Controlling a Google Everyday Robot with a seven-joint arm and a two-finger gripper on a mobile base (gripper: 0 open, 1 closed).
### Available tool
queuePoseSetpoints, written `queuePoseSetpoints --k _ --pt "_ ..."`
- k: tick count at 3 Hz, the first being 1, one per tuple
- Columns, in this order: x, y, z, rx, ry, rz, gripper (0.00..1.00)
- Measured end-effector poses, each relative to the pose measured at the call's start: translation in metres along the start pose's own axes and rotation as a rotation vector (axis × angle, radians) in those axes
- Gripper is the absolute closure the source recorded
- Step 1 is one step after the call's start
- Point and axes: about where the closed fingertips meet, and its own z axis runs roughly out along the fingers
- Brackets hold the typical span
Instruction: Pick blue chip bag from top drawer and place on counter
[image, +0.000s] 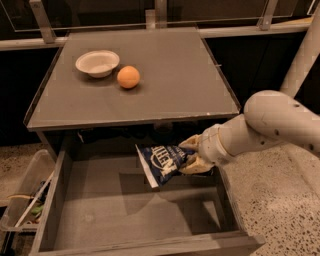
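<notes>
Tool (192, 155) w/ chip bag (160, 163) over drawer (125, 210)
</notes>
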Motion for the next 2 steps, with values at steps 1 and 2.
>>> queuePoseSetpoints --k 1,2 --pt "-0.021 -0.011 -0.046 0.070 0.048 -0.012 1.00" --pt "-0.047 -0.028 -0.091 0.157 0.103 -0.025 1.00"
